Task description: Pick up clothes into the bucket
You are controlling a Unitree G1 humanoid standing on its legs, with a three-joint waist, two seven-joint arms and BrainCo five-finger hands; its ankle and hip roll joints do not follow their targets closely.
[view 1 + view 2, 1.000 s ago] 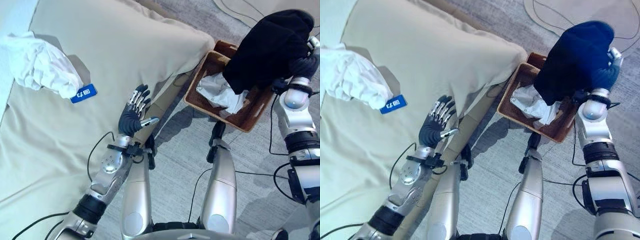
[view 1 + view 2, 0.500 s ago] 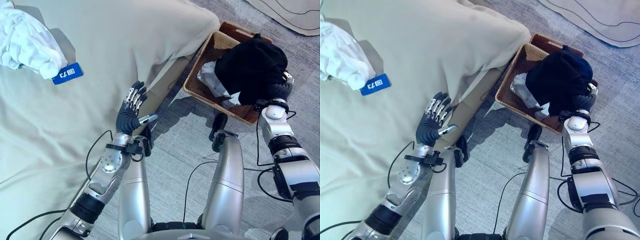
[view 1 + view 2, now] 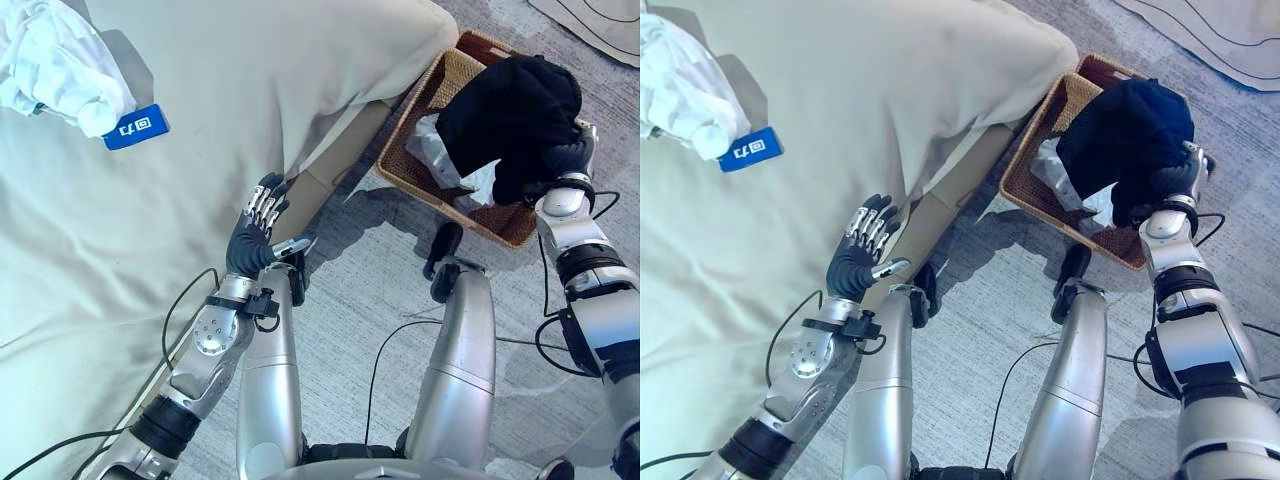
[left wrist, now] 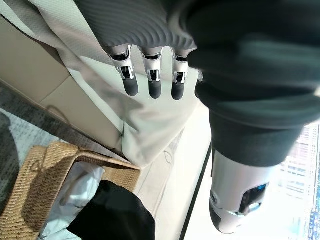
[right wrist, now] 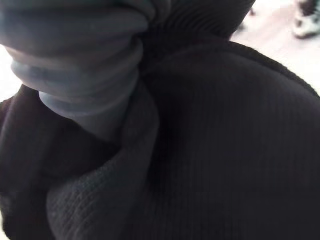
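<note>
- The dark garment point(image 3: 512, 108) hangs bunched over the woven basket point(image 3: 425, 110), its lower folds reaching down into the basket.
- The right hand point(image 3: 560, 160) is at the garment's right side, above the basket's right rim; in the right wrist view a finger wrapped in ribbed dark cover presses into the knit cloth point(image 5: 220, 150), which folds around it, so the fingers are clenched on the garment.
- A crumpled white cloth point(image 3: 440, 160) lies inside the basket, under and beside the dark garment.
- The basket stands on the grey carpet point(image 3: 370, 290), right next to the bed's corner.
- The left hand point(image 3: 255, 235) hovers at the edge of the bed point(image 3: 200, 100), fingers point(image 4: 150, 85) straight and slightly spread, thumb out to the side, holding nothing.
- A white garment point(image 3: 55, 65) lies crumpled on the bed at the far left, well apart from the left hand.
- A small blue tag point(image 3: 135, 127) sits on the bed just beside that white garment.
</note>
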